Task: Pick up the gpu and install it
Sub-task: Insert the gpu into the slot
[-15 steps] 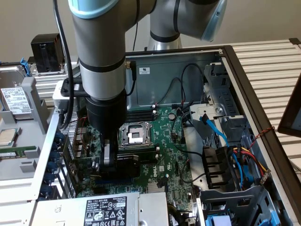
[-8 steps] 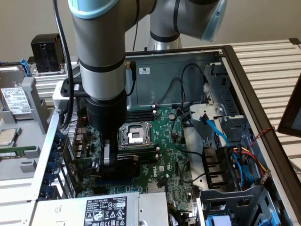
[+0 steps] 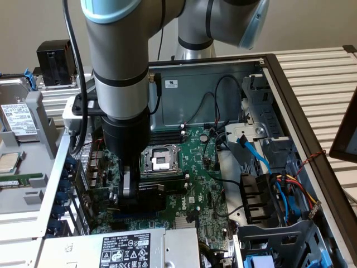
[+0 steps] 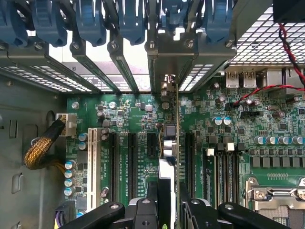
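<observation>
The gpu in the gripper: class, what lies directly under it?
Under the gpu, held edge-on by the gripper, lies the motherboard with its rows of black slots. The slot right beneath the card is covered by it.

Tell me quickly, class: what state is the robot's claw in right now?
Claw: closed on the small green circuit card with a black cooler shroud, held edge-on over the large green motherboard's expansion slots.
</observation>
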Available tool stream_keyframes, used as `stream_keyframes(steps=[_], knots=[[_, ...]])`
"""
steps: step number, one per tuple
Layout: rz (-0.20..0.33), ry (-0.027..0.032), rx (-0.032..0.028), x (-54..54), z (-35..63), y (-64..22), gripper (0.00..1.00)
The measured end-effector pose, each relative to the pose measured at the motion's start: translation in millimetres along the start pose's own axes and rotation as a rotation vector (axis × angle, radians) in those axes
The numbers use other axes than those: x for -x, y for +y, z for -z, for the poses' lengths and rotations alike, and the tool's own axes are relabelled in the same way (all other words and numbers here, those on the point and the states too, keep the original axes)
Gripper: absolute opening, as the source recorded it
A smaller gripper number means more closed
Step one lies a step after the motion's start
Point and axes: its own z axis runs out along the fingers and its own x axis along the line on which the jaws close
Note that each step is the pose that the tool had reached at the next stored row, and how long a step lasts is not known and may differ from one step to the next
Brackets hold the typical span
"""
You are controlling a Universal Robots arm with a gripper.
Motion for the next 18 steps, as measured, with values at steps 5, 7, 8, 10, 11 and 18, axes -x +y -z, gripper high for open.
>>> stream_keyframes(steps=[5,7,8,10,11,18], knots=[[0.000,-0.0001,0.0000,0.0,-0.1,0.0,0.27],[0.000,-0.0001,0.0000,0.0,-0.1,0.0,0.27],[0.000,-0.0001,0.0000,0.0,-0.1,0.0,0.27],[0.000,-0.0001,0.0000,0.0,-0.1,0.0,0.27],[0.000,0.0000,0.0004,0.0,-0.1,0.1,0.27],[-0.002,-0.0037,0.0001,0.2,5.2,1.3,0.41]])
